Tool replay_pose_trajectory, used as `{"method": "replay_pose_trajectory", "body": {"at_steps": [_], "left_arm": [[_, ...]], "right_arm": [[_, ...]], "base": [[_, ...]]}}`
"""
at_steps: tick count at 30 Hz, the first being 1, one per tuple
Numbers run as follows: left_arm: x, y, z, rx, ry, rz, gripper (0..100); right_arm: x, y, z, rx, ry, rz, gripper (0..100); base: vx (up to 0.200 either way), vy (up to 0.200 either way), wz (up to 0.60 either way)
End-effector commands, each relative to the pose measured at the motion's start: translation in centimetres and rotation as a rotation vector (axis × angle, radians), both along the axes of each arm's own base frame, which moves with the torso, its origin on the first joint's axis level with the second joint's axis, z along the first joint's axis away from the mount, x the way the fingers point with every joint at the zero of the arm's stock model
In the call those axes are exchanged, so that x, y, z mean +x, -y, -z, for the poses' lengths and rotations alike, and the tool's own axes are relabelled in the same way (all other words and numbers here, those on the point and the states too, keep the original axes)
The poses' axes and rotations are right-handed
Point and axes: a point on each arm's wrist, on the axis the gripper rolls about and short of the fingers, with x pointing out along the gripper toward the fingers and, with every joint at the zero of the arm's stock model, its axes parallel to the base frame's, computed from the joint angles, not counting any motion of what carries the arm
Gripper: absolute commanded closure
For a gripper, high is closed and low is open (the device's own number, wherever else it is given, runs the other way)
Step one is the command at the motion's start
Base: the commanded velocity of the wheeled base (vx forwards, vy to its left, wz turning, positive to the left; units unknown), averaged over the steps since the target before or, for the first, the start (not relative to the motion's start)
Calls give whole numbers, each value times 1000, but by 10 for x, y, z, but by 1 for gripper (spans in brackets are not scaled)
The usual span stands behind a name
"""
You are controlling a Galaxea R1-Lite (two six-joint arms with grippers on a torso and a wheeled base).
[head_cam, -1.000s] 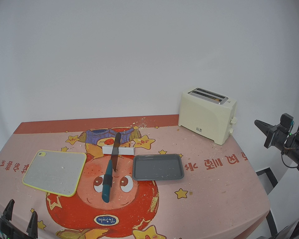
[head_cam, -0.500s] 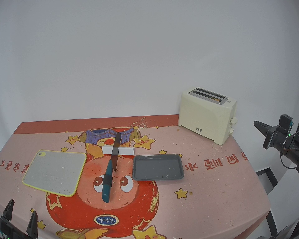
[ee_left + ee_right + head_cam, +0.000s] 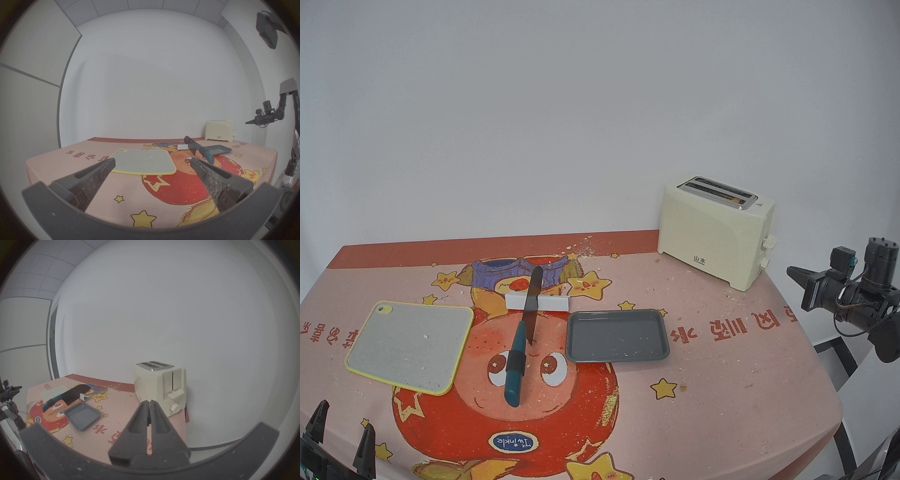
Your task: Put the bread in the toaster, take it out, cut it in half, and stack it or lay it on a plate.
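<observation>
Head view: toaster [image 3: 715, 234] right of centre, a tan strip in one slot; grey plate [image 3: 617, 337] at centre.
Head view, grippers: right gripper [image 3: 792, 270] at the right edge, fingers pressed together; left gripper [image 3: 344, 420] in the lower left corner, fingers spread.
Left wrist view: fingers wide apart, cutting board [image 3: 143, 161] beyond them.
Right wrist view: fingers closed on nothing, toaster beyond the tips.

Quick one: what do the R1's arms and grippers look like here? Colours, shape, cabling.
The left gripper and right gripper are both matte dark grey, with long wedge-shaped jaws tapering to points. Pale specks dot the inner faces of the left one's jaws. The right arm is black, with boxy modules on the wrist, a small teal mark, and a thin black cable looping beneath.
</observation>
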Motion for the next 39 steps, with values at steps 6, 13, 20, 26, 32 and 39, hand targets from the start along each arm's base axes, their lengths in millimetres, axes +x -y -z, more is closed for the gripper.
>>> {"method": "replay_pose_trajectory", "body": {"at_steps": [6,13,20,26,32,39], "left_arm": [[0,0,5,0,-1,0,0],[0,0,5,0,-1,0,0],[0,0,5,0,-1,0,0],[0,0,5,0,-1,0,0],[0,0,5,0,-1,0,0],[0,0,5,0,-1,0,0]], "right_arm": [[39,10,45,-1,-75,45,100],[51,12,39,3,-46,54,100],[62,5,43,0,-76,33,100],[63,1,47,-7,-78,25,100],[68,-2,43,-18,-59,45,100],[73,-2,48,-11,-61,46,100]], "base": [[0,0,0],[0,0,0],[0,0,0],[0,0,0],[0,0,0],[0,0,0]]}}
